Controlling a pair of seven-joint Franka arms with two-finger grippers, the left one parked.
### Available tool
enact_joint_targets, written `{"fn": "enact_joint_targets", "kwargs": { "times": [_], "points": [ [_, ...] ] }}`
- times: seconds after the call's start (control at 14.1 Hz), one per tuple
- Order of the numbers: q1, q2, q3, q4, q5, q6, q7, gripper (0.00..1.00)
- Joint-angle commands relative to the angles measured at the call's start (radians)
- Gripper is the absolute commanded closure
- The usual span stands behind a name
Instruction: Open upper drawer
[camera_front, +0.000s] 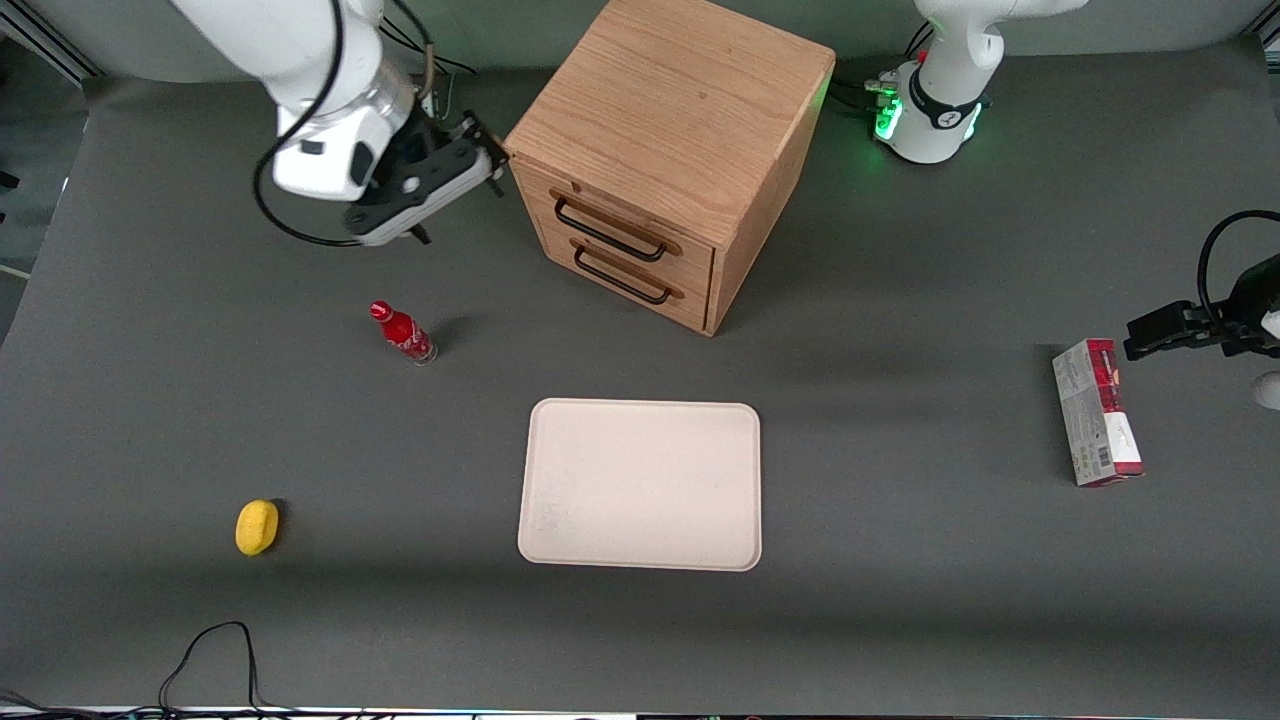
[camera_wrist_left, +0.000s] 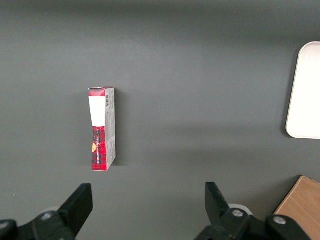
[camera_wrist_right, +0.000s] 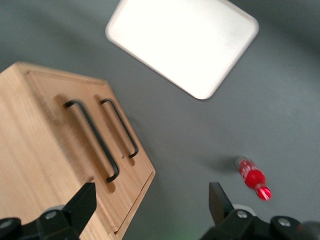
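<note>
Front view: the black two-finger gripper (camera_front: 487, 165) is held in the air beside the light oak wooden cabinet (camera_front: 670, 130), level with its top corner, touching nothing. The upper drawer (camera_front: 615, 222), with thin black wire handle (camera_front: 610, 231), is seen shut, above the lower drawer (camera_front: 627, 272). A small red bottle (camera_front: 403, 334) stands nearer the camera than the gripper; a cream rectangular tray (camera_front: 640, 485) lies nearer still.

Right wrist view: the fingers (camera_wrist_right: 82, 200) are spread wide, nothing between them; the upper drawer (camera_wrist_right: 60, 145) front is faced obliquely.

White arm (camera_front: 320, 90), black cable (camera_front: 265, 200), black-fingered hand (camera_front: 478, 160).
</note>
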Motion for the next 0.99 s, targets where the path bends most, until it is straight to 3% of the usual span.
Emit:
{"fn": "enact_joint_targets", "kwargs": {
  "times": [0.0,0.35,0.92],
  "points": [
    [0.003,0.093,0.097,0.051,0.020,-0.027,-0.060,0.00],
    [0.004,0.213,0.198,0.039,0.015,0.025,-0.102,0.00],
    [0.012,0.294,0.192,-0.108,-0.031,0.235,-0.205,0.00]
  ]
}}
